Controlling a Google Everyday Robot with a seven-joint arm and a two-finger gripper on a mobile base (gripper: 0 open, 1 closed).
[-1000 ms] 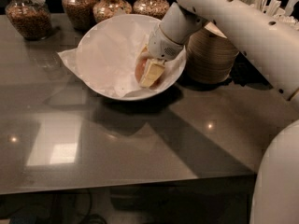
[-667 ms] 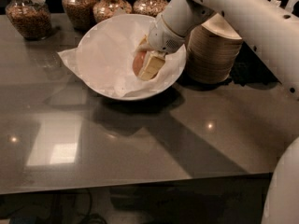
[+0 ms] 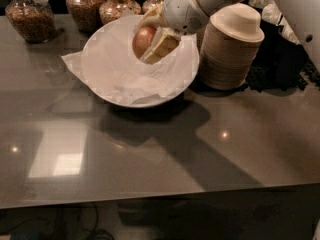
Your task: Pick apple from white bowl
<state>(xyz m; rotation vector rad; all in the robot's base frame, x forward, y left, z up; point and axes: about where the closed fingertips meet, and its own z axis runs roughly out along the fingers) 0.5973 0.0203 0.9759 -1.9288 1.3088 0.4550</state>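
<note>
Grey counter (image 3: 150,159) beneath end effector (image 3: 153,36), apple (image 3: 142,42)

Glossy table (image 3: 150,179); plastic claw (image 3: 146,42) (over bowl (image 3: 150,105))

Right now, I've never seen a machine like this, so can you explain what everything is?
That white limb is a robot arm. At its end is a gripper, whose two beige fingers are closed on a reddish apple, holding it over the paper-lined white bowl. There is one camera, looking down across a grey table; where it is mounted is not known. Beside the bowl stands a stack of beige paper bowls, and glass jars of dry food line the back edge.
</note>
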